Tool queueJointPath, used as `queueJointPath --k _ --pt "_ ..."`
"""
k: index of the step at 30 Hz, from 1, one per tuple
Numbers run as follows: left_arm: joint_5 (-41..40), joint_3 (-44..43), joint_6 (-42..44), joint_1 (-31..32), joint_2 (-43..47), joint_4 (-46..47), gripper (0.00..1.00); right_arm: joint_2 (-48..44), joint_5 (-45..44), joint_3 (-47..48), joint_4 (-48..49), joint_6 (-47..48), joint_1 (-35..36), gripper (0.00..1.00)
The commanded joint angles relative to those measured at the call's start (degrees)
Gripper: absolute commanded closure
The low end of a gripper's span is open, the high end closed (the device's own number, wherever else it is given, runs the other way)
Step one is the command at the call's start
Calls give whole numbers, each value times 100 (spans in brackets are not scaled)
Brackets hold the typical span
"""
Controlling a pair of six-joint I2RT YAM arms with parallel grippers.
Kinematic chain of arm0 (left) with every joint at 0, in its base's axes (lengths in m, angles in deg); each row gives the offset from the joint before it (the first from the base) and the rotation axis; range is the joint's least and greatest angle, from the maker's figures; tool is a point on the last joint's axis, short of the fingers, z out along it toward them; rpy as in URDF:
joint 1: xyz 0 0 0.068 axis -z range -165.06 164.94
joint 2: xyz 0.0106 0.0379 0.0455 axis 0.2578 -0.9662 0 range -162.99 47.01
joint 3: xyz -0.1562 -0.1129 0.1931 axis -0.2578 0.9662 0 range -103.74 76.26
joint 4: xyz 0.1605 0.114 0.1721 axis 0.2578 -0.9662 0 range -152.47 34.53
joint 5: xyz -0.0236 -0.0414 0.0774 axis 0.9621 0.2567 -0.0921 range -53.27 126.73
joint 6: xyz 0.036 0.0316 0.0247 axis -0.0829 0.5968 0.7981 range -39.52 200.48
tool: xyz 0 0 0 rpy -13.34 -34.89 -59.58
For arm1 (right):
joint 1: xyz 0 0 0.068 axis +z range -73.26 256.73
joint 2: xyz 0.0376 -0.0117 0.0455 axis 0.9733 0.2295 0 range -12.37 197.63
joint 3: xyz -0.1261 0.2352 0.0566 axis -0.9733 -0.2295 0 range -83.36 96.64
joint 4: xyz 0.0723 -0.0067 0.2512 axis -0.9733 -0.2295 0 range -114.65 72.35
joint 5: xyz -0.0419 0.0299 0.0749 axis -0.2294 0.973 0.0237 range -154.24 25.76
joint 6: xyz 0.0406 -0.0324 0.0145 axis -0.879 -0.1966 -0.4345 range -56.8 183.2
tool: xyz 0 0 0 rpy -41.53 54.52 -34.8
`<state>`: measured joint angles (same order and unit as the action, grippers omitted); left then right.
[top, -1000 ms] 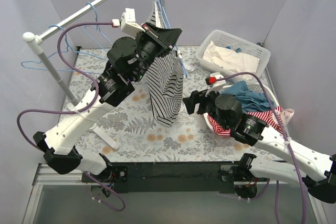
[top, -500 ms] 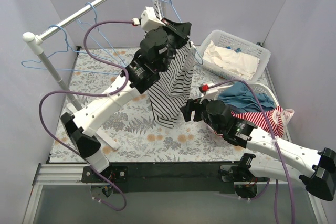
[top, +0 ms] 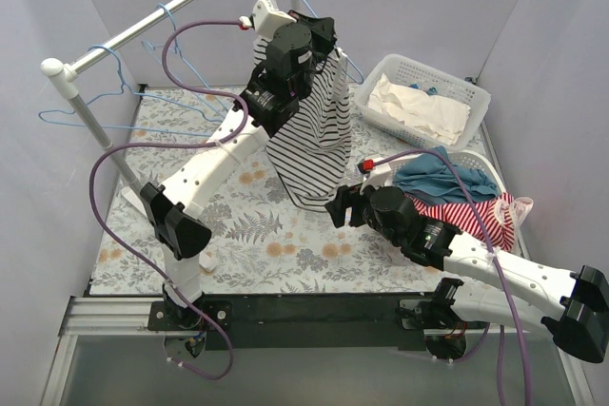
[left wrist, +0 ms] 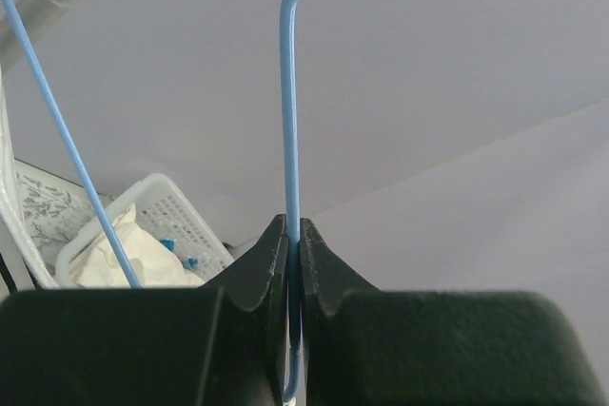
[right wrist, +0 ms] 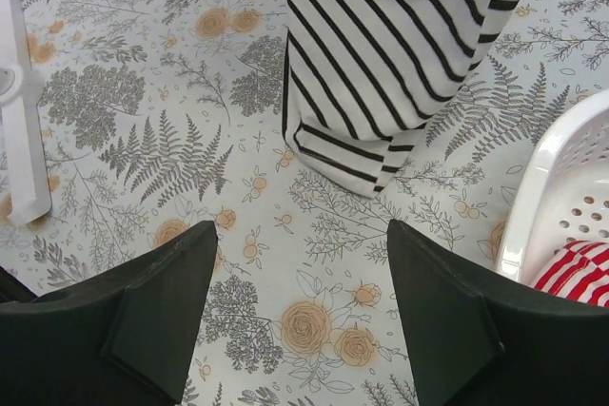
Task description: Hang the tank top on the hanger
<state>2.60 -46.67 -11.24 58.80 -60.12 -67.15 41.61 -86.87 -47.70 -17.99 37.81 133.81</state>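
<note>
Left wrist view: the left hand point(left wrist: 293, 225) has its two dark fingers pressed together on the sloping shoulder of the thin light-blue wire hanger point(left wrist: 288, 121), to the side of its neck. The hook itself runs out of the top of the picture. A second blue wire slants past on the left.

Top view: the white tank top with thin black horizontal stripes point(top: 314, 140) hangs full length below that raised left hand, above the middle of the floral-patterned bench point(top: 143, 225). The wrist hides the straps, so whether both sit over the hanger's shoulders cannot be told. The hanger's hook appears close to the far end of the silver clothes rail point(top: 162, 11), but I cannot tell if it is on it.

Right wrist view: the right hand point(right wrist: 300, 235) is spread wide and holds nothing, low over the bench, near the tank top's hem. Whether the hem touches the bench is unclear.

Judgement: the garment seems to be carried by the hanger, so the main step looks done. Left are checking the straps and letting go of the hanger.
</note>
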Motion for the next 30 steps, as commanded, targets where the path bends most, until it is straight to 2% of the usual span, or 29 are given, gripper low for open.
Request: queueJointPath --k 1,14,30 --pt "-278 -441 -144 -210 -27 -71 100 -107 75 -59 175 -89 5 20" --pt "-243 -627 -355 -712 -220 -238 100 -45 66 -33 122 -80 5 20" --pt "275 -3 -671 -923 -212 -396 100 -98 101 -77 87 -89 5 20"
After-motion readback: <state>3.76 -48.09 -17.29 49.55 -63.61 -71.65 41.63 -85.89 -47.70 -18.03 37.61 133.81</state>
